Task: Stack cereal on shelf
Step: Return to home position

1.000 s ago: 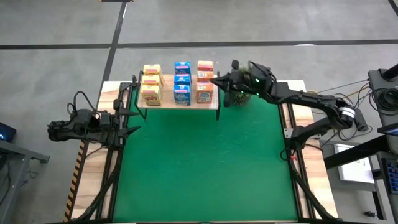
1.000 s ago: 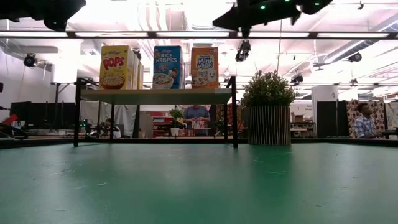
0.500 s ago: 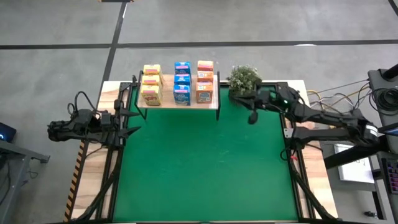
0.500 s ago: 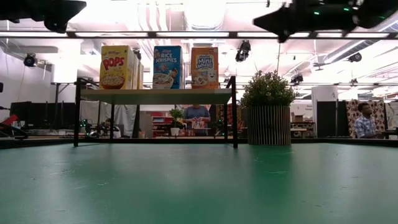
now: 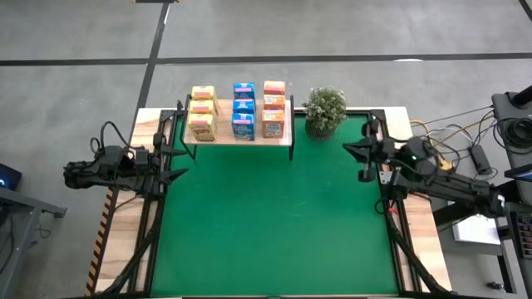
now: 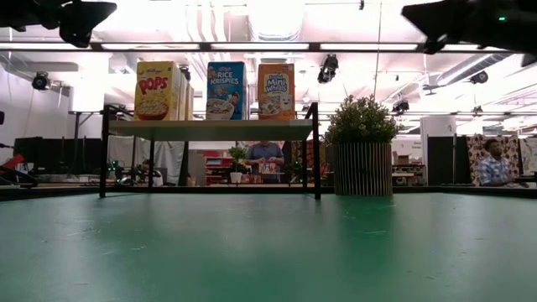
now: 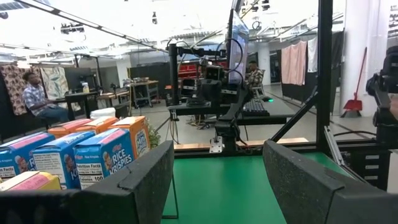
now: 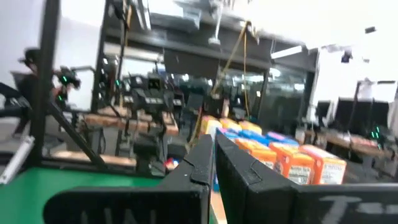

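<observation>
The shelf (image 5: 238, 140) stands at the table's far edge, a light-wood board on black legs. Nine cereal boxes stand upright on it in three rows: yellow (image 5: 202, 113), blue (image 5: 243, 111), orange-red (image 5: 274, 109). The low view shows the front yellow (image 6: 158, 90), blue (image 6: 226, 90) and orange-red (image 6: 276, 91) boxes. My left gripper (image 5: 181, 162) is open and empty at the table's left edge, near the shelf's left legs. My right gripper (image 5: 349, 149) is shut and empty at the table's right edge, right of the plant.
A small green potted plant (image 5: 324, 110) stands right of the shelf at the far edge. The green mat (image 5: 266, 224) lies between the two arms. Black frame rails run along both table sides. People sit in the room behind the table.
My right gripper has drawn back from the shelf's right end, beside the orange-red boxes. It passed the plant and went toward the table's right edge and a little toward the near edge. The boxes have stayed in place.
</observation>
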Robot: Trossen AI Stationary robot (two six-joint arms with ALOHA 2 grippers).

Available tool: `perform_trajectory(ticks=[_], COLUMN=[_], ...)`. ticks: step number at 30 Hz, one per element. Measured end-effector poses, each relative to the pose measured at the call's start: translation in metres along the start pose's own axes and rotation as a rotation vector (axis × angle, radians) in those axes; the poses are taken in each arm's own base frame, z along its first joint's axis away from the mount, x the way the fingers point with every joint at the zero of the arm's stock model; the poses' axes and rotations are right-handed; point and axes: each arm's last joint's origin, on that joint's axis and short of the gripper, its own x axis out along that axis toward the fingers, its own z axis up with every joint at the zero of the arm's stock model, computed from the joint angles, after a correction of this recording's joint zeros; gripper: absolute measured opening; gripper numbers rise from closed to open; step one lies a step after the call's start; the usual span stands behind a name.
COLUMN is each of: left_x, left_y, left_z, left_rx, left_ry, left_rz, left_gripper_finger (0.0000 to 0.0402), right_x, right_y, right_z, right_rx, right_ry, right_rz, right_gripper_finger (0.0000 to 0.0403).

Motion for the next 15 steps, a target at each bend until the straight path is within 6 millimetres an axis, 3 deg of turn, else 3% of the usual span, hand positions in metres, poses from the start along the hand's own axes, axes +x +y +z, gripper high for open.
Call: perform_trajectory(ticks=[9,15], left_x=[0.0,0.0], left_y=[0.0,0.0], left_z=[0.0,0.0], left_rx=[0.002,0.002], left_ry=[0.0,0.001], left_rz=[0.0,0.0], left_gripper_finger=[0.0231,0.0231], right_x=[-0.033,-0.036], right_y=[0.013,0.017], right_z=[-0.007,-0.021], right_rx=[-0.02,0.013], right_ry=[-0.147,-0.128], right_rz=[0.017,0.057], right_gripper_finger=[0.0008,0.0008])
